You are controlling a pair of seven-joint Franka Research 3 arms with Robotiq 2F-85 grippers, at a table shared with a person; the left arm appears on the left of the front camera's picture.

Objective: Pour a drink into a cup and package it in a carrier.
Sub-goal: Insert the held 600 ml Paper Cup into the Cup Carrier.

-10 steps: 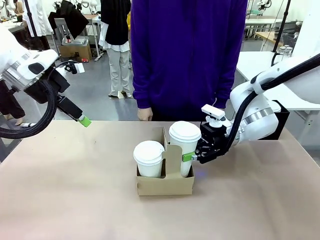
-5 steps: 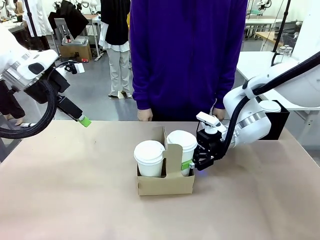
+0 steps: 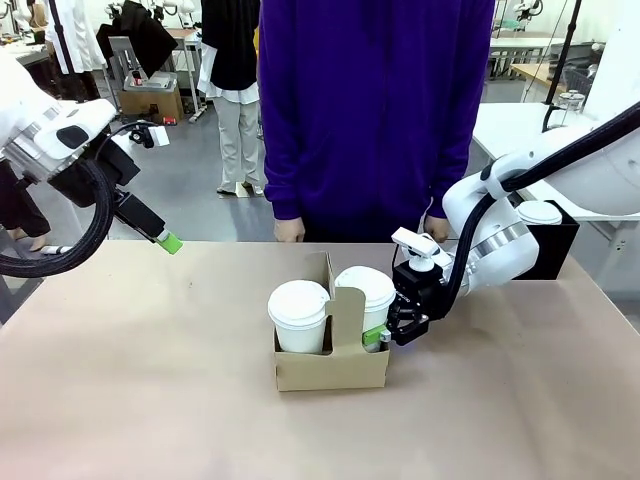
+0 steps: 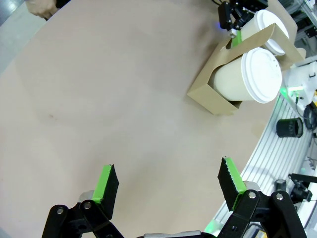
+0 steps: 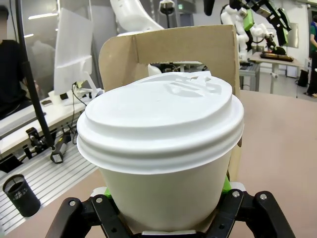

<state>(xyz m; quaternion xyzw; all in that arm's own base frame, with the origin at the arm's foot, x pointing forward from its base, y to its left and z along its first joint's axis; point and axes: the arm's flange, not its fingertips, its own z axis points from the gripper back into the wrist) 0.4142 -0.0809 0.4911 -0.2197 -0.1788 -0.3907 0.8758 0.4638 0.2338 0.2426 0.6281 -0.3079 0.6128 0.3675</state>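
A brown cardboard carrier [image 3: 330,370] stands mid-table with its upright handle [image 5: 168,47] between two slots. My right gripper [image 3: 375,335] is shut on the white lidded cup [image 3: 365,290], which sits down in the carrier's right slot. In the right wrist view the cup [image 5: 163,148] stands between the fingers of the right gripper [image 5: 163,201]. A second white lidded cup [image 3: 298,305] stands in the left slot. The lid hides the drink. My left gripper [image 3: 168,240] hangs open, high over the table's left side; the left wrist view has it [image 4: 168,181] wide open above bare table, far from the carrier [image 4: 213,94].
A person in a purple sweater [image 3: 375,110] stands at the far edge, one hand [image 3: 290,230] at the table edge behind the carrier. A black box [image 3: 555,240] sits behind my right arm. A small black cup [image 5: 20,196] stands off the table's side.
My right gripper has come down and slightly left, lowering the cup into the carrier's right slot. The left arm has not moved.
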